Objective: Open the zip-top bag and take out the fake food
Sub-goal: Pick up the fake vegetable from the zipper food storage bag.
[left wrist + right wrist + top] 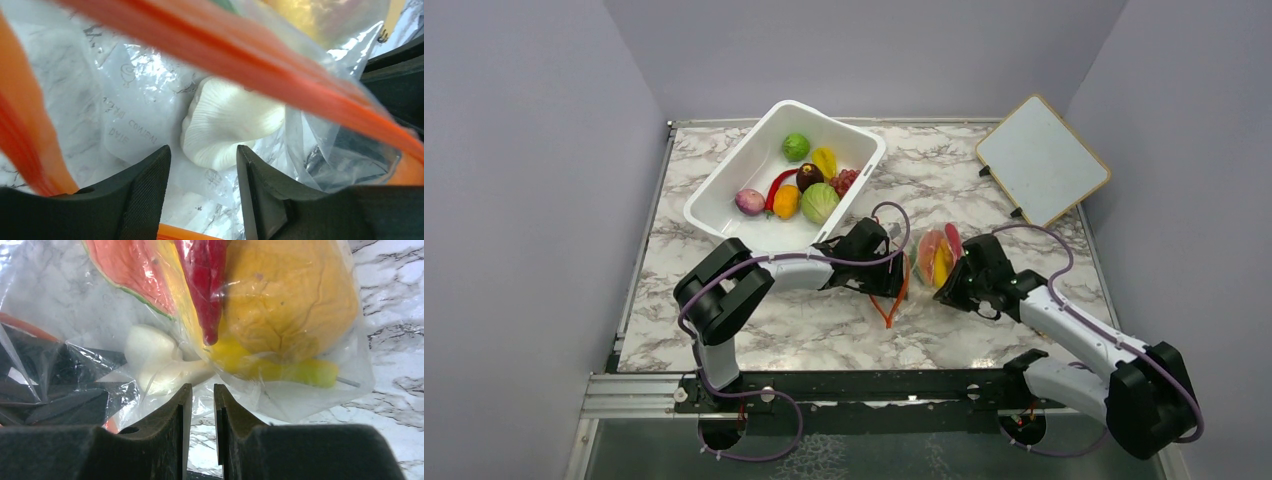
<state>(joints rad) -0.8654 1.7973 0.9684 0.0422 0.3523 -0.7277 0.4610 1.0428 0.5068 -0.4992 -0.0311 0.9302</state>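
1. Orange-red zip strip (250, 55) runs blurred and close from the upper left to the right edge of the left wrist view. More of it shows at the left and bottom edges, so the mouth of the zip-top bag (927, 248) is parted around the left gripper (202, 157).
2. The left gripper is released, jaws apart inside the bag. A white ribbed piece (230, 125) sits at frame centre, its lower edge between the fingertips.
3. The right gripper (200, 392) is part open at the bag's clear film, at the bottom centre of its view.
4. The bag rests on the marble table (824, 330) at the centre of the overhead frame, between the two grippers.
5. The fake food (938, 262) is inside the bag: a watermelon slice (135, 265) at upper left, a red chilli (205, 285), a round orange-yellow fruit (290, 300) and a yellow banana-like piece (300, 371).
6. The white tub (734, 160), in the upper middle of the overhead frame, holds other toy produce.
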